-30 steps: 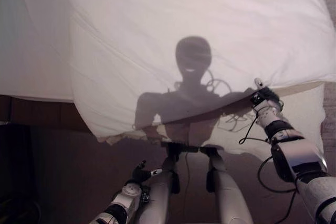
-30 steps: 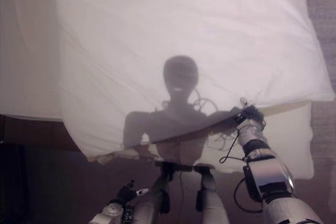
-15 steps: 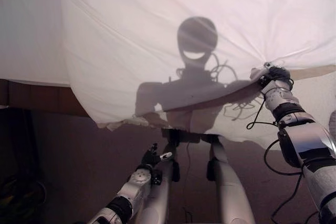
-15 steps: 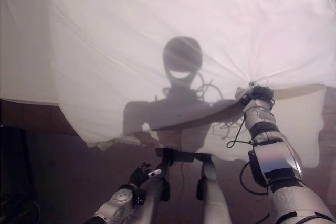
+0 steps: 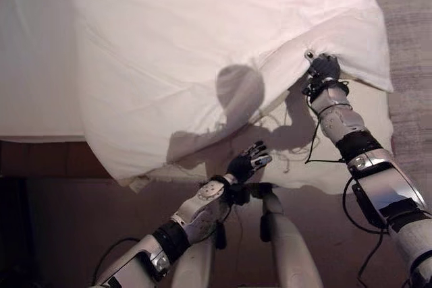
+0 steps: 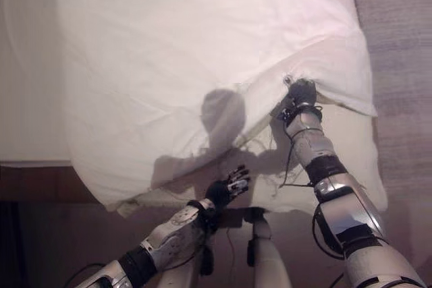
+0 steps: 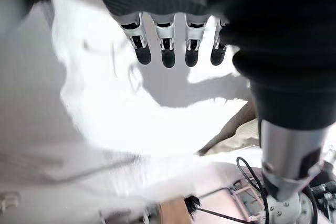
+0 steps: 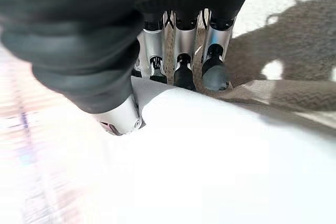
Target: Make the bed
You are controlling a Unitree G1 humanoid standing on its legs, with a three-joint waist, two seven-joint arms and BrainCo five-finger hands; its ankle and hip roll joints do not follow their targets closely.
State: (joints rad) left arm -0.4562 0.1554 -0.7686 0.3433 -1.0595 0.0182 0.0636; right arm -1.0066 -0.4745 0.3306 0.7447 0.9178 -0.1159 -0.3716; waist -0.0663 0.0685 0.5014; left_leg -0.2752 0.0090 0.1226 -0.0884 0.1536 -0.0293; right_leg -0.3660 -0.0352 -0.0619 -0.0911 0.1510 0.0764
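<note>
Reaching up and forward, the right arm stretches across the near edge of the bed (image 5: 27, 99), its right hand (image 5: 322, 67) at the hem of the white duvet (image 5: 202, 45). Right wrist view: fingers (image 8: 184, 72) tucked under the white cloth, thumb on top of the fold, so the hand pinches the duvet's edge; a ridge of cloth is drawn up where it grips. The forearm lies over a lower white layer, apparently the sheet (image 5: 378, 126), which hangs down the bed's near side below the raised hem.

Left arm bent, coming in from lower left, forearm angled up toward the bed. Left hand (image 5: 246, 162) sits just below the duvet's hanging lower edge, close to the cloth but apart from it as far as the head views show. Left wrist view: fingers (image 7: 167, 51) straight and spread in a row, holding nothing, white cloth past their tips.

The duvet covers most of the bed, rumpled, with diagonal creases; its near left corner droops over the bed's side above the dark floor (image 5: 67, 234). A strip of flat sheet shows bare along the left. Grey carpet (image 5: 408, 32) lies to the right of the bed.
</note>
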